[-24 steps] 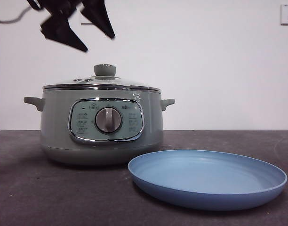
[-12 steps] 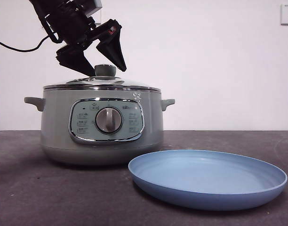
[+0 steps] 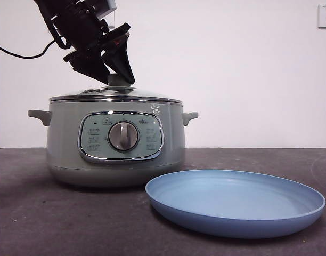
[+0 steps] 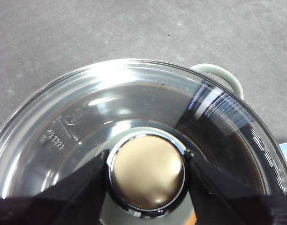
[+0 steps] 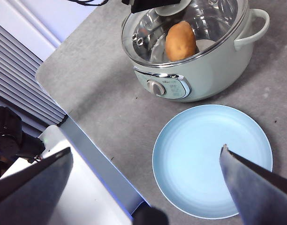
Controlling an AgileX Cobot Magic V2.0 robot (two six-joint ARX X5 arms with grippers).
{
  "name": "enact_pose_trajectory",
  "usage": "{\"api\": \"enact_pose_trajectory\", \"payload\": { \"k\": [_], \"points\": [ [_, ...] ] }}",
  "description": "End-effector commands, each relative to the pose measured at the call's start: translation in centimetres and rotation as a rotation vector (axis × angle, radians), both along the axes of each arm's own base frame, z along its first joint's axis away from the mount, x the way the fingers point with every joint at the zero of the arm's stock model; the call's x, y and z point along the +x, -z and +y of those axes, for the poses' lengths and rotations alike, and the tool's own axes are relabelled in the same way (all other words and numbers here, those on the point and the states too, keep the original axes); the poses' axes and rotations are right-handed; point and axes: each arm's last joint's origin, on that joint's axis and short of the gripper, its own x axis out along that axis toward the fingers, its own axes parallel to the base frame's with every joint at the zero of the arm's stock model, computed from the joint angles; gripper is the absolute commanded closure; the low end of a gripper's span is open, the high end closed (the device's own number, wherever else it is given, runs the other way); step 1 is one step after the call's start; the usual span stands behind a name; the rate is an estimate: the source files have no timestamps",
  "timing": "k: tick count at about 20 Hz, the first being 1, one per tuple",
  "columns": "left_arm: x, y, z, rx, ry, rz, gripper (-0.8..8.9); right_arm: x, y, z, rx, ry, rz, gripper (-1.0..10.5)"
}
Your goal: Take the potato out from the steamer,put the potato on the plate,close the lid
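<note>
Potato (image 5: 180, 40), oval and orange-brown, lies inside the sage-green steamer (image 3: 115, 141) at the frame's left, seen through the clear glass lid (image 4: 134, 117) still seated on the chrome rim. Half a second ago the left gripper (image 3: 118, 80) stood with jaws spread either side of the lid's knob (image 4: 147, 172); now both black jaws press the knob from either side. Right gripper (image 5: 143, 164) hangs high with jaws wide apart over the empty blue plate (image 3: 235, 201), which sits lower right on the dark table (image 3: 24, 213), just in front of the steamer.
</note>
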Motion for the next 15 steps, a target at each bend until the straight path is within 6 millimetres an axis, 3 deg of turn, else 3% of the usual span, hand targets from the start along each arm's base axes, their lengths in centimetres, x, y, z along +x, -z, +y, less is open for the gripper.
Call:
{"api": "enact_pose_trajectory", "payload": {
  "k": [1,4,8,11,15],
  "points": [
    [0.0,0.0,-0.1,0.000,0.008,0.000,8.22,0.0,-0.1,0.0,0.001,0.001,-0.005,2.9],
    [-0.3,-0.9,0.0,-0.010,0.006,-0.021,8.22,0.0,-0.1,0.0,-0.001,0.003,-0.005,2.9],
    [-1.5,-3.7,0.5,-0.046,-0.002,-0.094,8.22,0.2,0.1,0.0,-0.016,0.018,0.001,2.9],
    [-3.3,-6.2,1.5,-0.079,-0.023,-0.137,8.22,1.1,0.2,0.2,-0.013,0.024,0.009,2.9],
    [-7.3,-9.7,4.1,-0.071,-0.110,-0.166,8.22,3.5,0.4,1.2,0.037,0.036,0.017,2.9]
  ]
}}
